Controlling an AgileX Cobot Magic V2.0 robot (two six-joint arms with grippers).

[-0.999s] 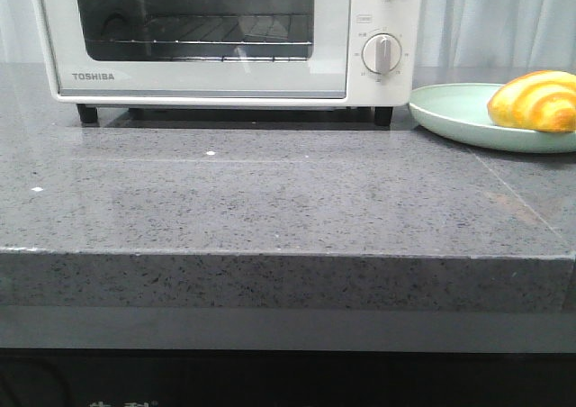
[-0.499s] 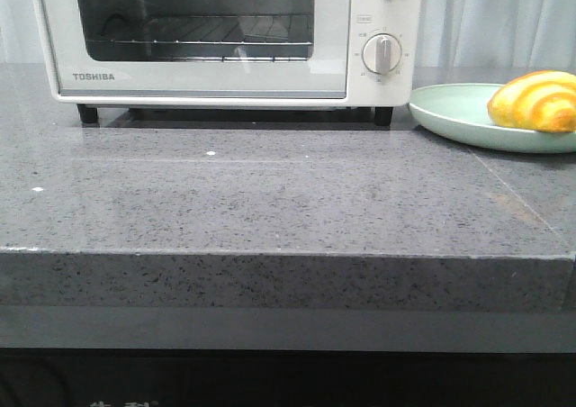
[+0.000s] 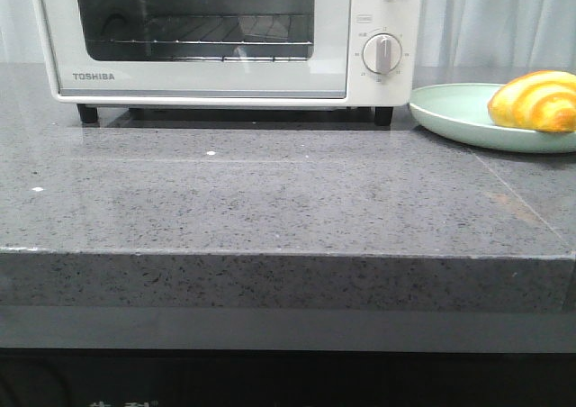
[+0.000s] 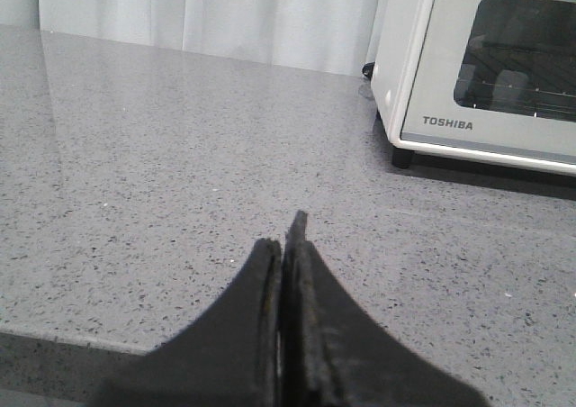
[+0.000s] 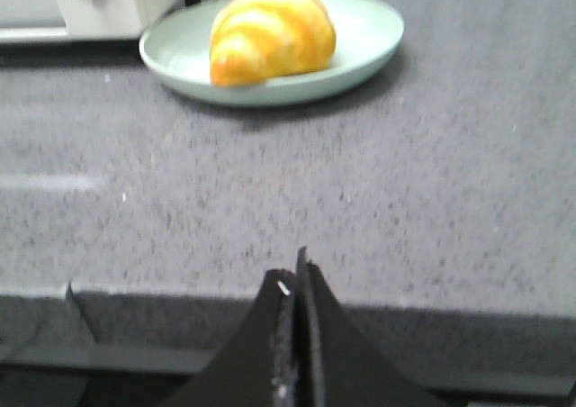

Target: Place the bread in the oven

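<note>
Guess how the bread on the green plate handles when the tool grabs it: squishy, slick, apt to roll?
The bread has a glossy surface, so it is possibly slick. It looks puffy, so probably light and compressible, and a hard squeeze may dent it. It sits near the rim of the shallow plate, and its rounded shape could rock or slide off if nudged.

The oven (image 3: 225,38) was seen at the back of the grey counter (image 3: 270,200), door closed, wire rack visible through the glass. The bread (image 3: 534,101) was observed on a pale green plate (image 3: 450,114) just beside the oven. The closed fingers of both grippers were seen.
</note>
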